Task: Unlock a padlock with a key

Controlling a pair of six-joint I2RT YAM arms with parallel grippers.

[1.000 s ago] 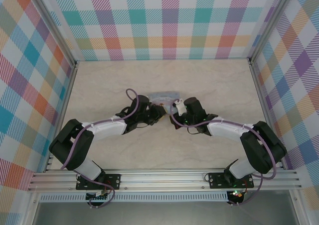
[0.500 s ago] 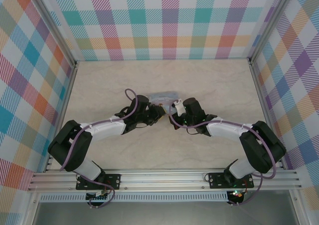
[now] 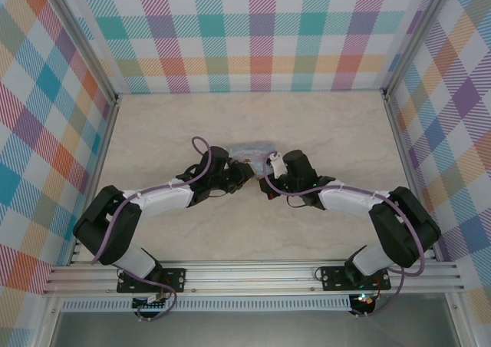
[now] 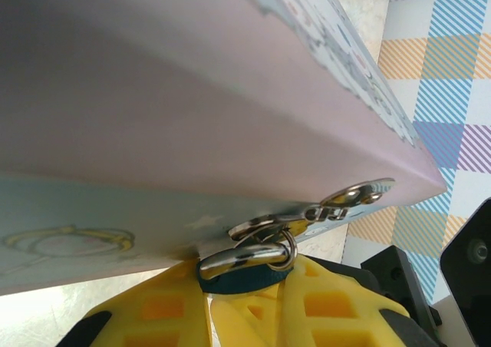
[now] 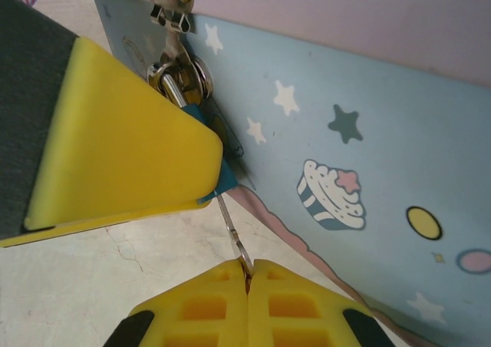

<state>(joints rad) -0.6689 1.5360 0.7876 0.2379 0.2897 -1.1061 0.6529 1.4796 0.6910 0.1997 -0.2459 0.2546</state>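
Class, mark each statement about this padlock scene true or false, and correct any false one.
1. The left end effector grips the padlock. True.
2. The right end effector is open. False: it is shut on the key.
3. The padlock hangs from the hasp of the tin. True.
4. The tin's side shows a printed dog. False: it shows a cupcake and stars.
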